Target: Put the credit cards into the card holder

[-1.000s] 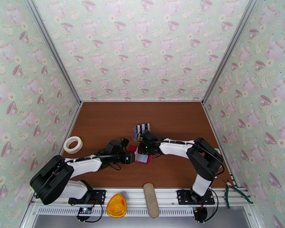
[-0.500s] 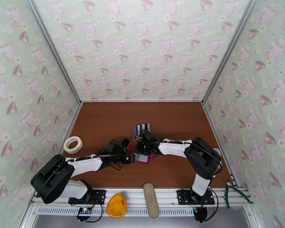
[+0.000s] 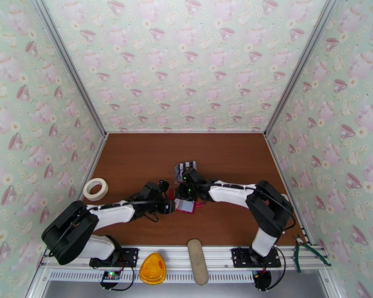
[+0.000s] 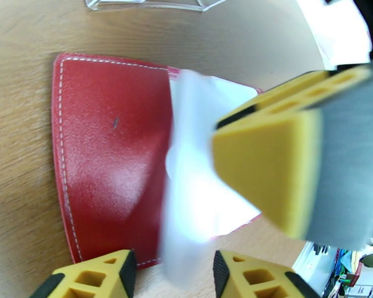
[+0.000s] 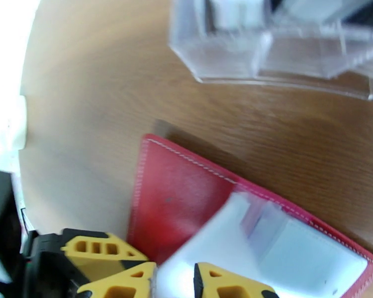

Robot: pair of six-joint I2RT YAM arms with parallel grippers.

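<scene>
The card holder (image 3: 172, 194) is a red wallet lying open on the brown table, with its red leather (image 4: 107, 160) and stitched edge (image 5: 176, 204) close under both wrist cameras. A white credit card (image 4: 201, 194) lies slanted over its inner side (image 5: 296, 249). My right gripper (image 3: 186, 197) is shut on one edge of that card (image 5: 174, 281). My left gripper (image 3: 172, 206) stands on the card's other end with its jaws open, one on each side of the blurred card edge (image 4: 172, 274). Other cards stand in a clear plastic piece (image 3: 185, 168) just behind.
A roll of tape (image 3: 95, 188) lies at the left side of the table. An orange object (image 3: 152, 269), a beige oblong (image 3: 198, 260) and green pliers (image 3: 306, 252) rest on the front rail. The clear plastic piece (image 5: 266, 50) is close behind the wallet.
The left gripper's jaws have narrowed around the card's edge. Both grippers and the card shifted slightly over the wallet; the right gripper's hold is unchanged.
</scene>
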